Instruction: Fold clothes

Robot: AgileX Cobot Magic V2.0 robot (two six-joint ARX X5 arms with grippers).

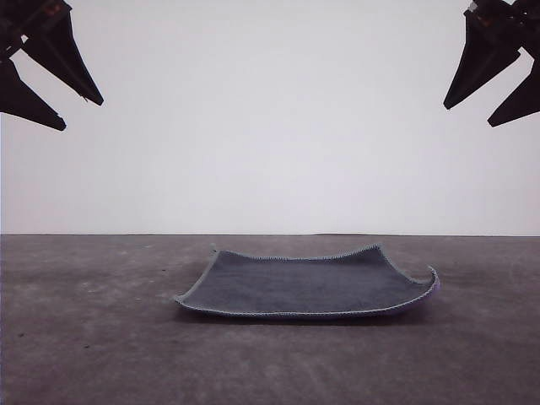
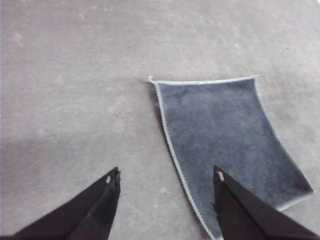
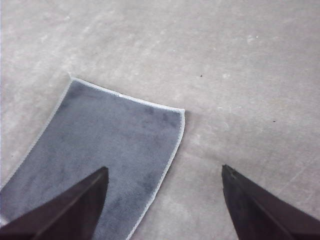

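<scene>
Both sets of fingers, left (image 1: 84, 114) and right (image 1: 467, 116), hang spread wide and empty, high above the table (image 1: 84, 337). Between them the cloth (image 1: 304, 283) lies flat, dark face up, its corner nearest my right side curled to show purple underneath.

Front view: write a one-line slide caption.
Dark grey-blue cloth lies unfolded on the table, one corner curled up, both open grippers raised above it.
</scene>
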